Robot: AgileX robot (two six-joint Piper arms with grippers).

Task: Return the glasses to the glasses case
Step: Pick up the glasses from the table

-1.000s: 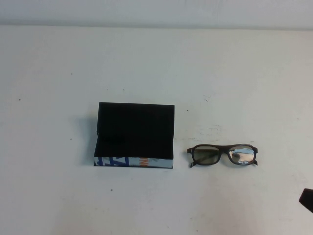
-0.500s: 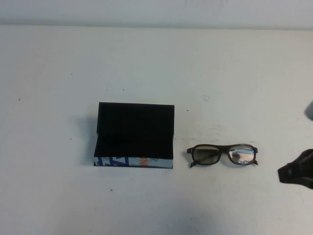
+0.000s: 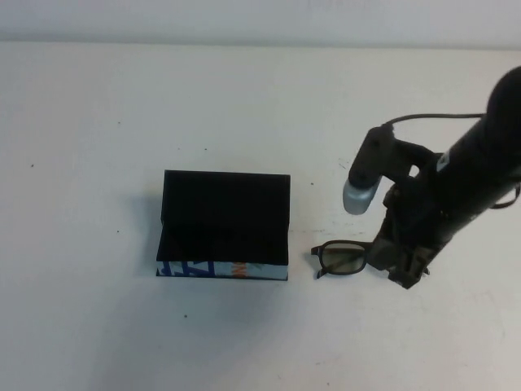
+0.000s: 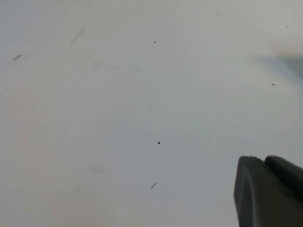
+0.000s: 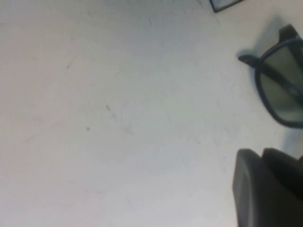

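Note:
The glasses case (image 3: 224, 224) is a black box with its flap lid up, its printed blue, white and orange front side facing me, left of the table's middle. The dark-rimmed glasses (image 3: 338, 259) lie on the table just right of the case. My right gripper (image 3: 404, 273) hangs over their right half and hides that lens; its fingers look shut and empty. In the right wrist view the glasses (image 5: 281, 90) lie close beyond the right gripper (image 5: 262, 152). My left gripper (image 4: 265, 158) shows only in the left wrist view, over bare table, fingers together and empty.
The white table (image 3: 244, 106) spreads all round the case and glasses. A corner of the case (image 5: 225, 4) shows at the edge of the right wrist view. The right arm's grey-capped wrist camera (image 3: 361, 193) sticks out above the glasses.
My right arm has swung in from the lower right edge and now covers the right half of the glasses. The glasses and the case have not moved.

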